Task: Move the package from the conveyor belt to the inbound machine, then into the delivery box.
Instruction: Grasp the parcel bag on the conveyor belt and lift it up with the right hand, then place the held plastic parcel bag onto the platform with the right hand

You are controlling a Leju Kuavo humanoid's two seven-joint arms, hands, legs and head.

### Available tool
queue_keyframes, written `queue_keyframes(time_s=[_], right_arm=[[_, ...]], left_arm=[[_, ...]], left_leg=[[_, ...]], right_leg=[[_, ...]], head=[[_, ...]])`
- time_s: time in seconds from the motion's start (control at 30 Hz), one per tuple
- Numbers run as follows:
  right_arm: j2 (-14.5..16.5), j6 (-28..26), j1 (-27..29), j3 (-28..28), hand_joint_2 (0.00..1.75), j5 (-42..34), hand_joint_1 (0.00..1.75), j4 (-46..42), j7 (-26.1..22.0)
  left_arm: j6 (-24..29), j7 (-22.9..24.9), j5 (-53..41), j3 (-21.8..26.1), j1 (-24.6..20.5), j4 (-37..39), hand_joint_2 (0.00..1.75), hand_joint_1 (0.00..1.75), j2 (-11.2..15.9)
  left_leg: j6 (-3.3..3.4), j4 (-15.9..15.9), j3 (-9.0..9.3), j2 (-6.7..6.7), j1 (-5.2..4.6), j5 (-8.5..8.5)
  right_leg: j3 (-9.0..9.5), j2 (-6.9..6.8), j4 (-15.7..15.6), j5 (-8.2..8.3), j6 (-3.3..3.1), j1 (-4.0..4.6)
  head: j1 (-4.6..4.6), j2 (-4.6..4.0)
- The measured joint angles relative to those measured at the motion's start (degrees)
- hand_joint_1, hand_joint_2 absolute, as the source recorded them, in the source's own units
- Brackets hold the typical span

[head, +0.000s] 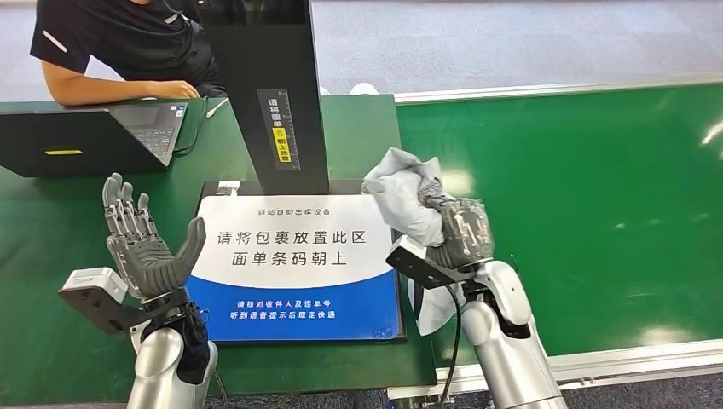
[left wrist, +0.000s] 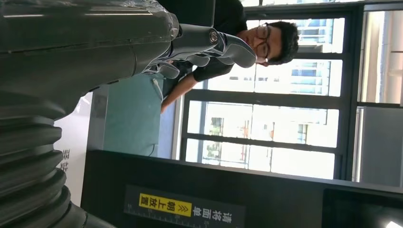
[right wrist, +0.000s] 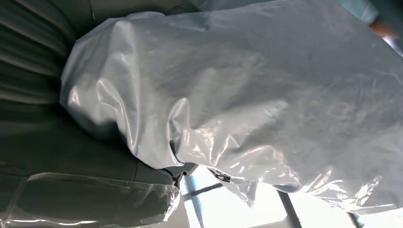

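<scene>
My right hand (head: 460,232) grips a crumpled grey plastic package (head: 407,200), lifted at the right edge of the inbound machine's white and blue scan pad (head: 294,264). The package (right wrist: 247,95) fills the right wrist view, glossy and wrinkled. The green conveyor belt (head: 588,213) lies to the right of the hand. My left hand (head: 141,243) is raised over the green table left of the pad, palm up, fingers (left wrist: 223,45) spread, holding nothing.
The machine's black post (head: 268,85) with a yellow label stands behind the pad. A black laptop (head: 89,136) sits at the table's back left, and a person in a dark shirt (head: 128,43) leans an arm beside it. A white rail (head: 631,358) borders the belt's near edge.
</scene>
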Motion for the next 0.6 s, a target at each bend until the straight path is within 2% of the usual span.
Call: queue_keyframes(time_s=[0.17,0.33,0.6], right_arm=[[0.8,0.0,-5.8,8.1,1.75,5.7,1.75,10.6,0.1],[3.9,-4.4,-11.4,16.2,1.75,10.3,1.75,20.0,1.8],[7.8,-10.3,-16.8,25.3,1.75,14.0,1.75,27.0,1.3]], left_arm=[[-1.5,-0.1,1.8,0.2,-0.5,0.0,1.75,0.00,-0.1],[-1.3,-1.7,3.6,0.3,-1.2,0.3,1.75,0.00,-0.4],[-1.3,-2.6,6.3,-0.3,-2.9,2.4,1.75,0.00,-0.5]], left_leg=[[-0.02,0.0,-0.02,0.01,0.00,0.01],[-0.03,0.0,-0.03,0.06,0.00,0.02],[-0.06,0.0,-0.04,0.06,0.00,0.04]], right_leg=[[-0.05,0.01,0.1,0.00,-0.01,0.00],[-0.13,0.06,0.1,-0.02,-0.03,0.00],[-0.15,0.05,0.1,-0.02,-0.04,0.00]], head=[[-0.01,0.00],[-0.01,0.00],[-0.01,0.00]])
